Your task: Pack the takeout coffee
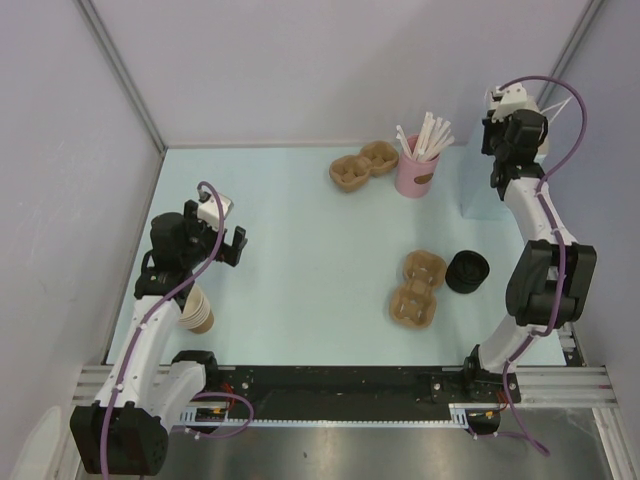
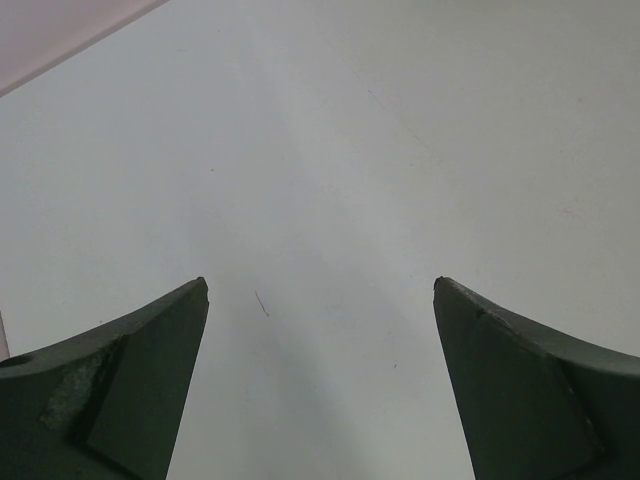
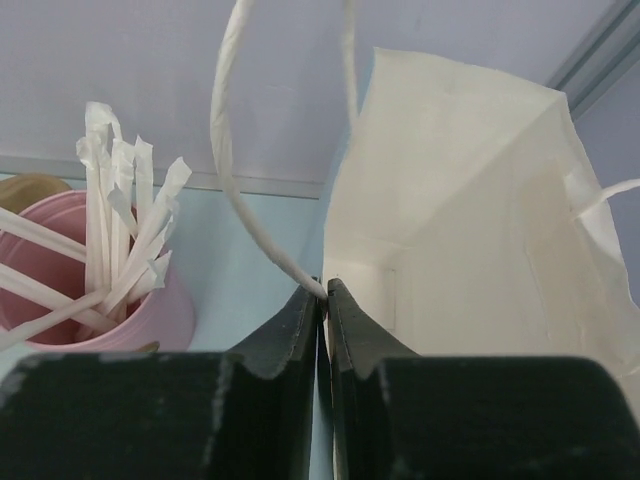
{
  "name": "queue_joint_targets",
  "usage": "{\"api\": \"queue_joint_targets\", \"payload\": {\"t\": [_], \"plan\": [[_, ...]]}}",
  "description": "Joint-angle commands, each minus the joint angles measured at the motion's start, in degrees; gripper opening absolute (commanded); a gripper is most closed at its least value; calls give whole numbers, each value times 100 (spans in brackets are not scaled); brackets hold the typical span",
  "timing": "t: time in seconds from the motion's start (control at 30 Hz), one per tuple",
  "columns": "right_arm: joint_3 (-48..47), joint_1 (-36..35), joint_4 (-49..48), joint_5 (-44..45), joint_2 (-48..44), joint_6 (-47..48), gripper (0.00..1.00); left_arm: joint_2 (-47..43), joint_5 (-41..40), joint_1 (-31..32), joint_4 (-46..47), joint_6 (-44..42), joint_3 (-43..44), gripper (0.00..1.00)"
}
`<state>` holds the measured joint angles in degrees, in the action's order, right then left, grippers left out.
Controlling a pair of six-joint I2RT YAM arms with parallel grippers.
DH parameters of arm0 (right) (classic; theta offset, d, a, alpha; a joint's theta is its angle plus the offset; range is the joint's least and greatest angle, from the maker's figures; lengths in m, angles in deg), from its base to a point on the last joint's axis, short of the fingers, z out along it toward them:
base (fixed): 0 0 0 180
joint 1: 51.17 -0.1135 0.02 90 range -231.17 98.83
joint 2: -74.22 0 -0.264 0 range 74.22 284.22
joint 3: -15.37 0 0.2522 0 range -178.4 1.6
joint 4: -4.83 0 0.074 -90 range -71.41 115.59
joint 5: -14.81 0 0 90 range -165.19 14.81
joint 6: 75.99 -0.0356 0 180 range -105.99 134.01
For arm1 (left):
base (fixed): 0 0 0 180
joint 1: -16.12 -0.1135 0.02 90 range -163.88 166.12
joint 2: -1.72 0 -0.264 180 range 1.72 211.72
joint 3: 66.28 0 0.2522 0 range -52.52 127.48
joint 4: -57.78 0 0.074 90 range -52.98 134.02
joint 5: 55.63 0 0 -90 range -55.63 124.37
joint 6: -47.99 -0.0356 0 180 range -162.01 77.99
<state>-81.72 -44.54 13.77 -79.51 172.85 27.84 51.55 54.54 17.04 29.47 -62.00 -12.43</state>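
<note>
The right gripper has its jaws pinched almost together on the thin paper handle of the white bag, catching it at the very fingertips, close to the bag's rim. That hold looks slight. A pull could let the cord slip out or tear it where it joins the paper, and so light a bag would likely tip or slide rather than open neatly. Just left of the bag stands the pink cup of straws, near enough that a swing of the bag or wrist that way could knock it over. The bag sits in the far right corner, with the back wall behind it and the side wall to its right. That leaves free room only toward the arms and leftward past the pink cup. The stack of loose cup lids shows from above as a round black shape, well to the near side of the bag and just beside a cardboard tray. The left gripper hangs wide open and empty over bare table, far left of the bag.
</note>
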Motion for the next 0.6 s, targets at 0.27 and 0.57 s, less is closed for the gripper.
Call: {"api": "queue_joint_targets", "payload": {"t": [0.27,0.57], "plan": [[-245,-65,-99,19,-1679,-126,0,-148,137,-40,48,-5,227,99],[-649,-1241,1087,-86,-2646,287,0,-140,111,-40,66,-5,218,100]]}}
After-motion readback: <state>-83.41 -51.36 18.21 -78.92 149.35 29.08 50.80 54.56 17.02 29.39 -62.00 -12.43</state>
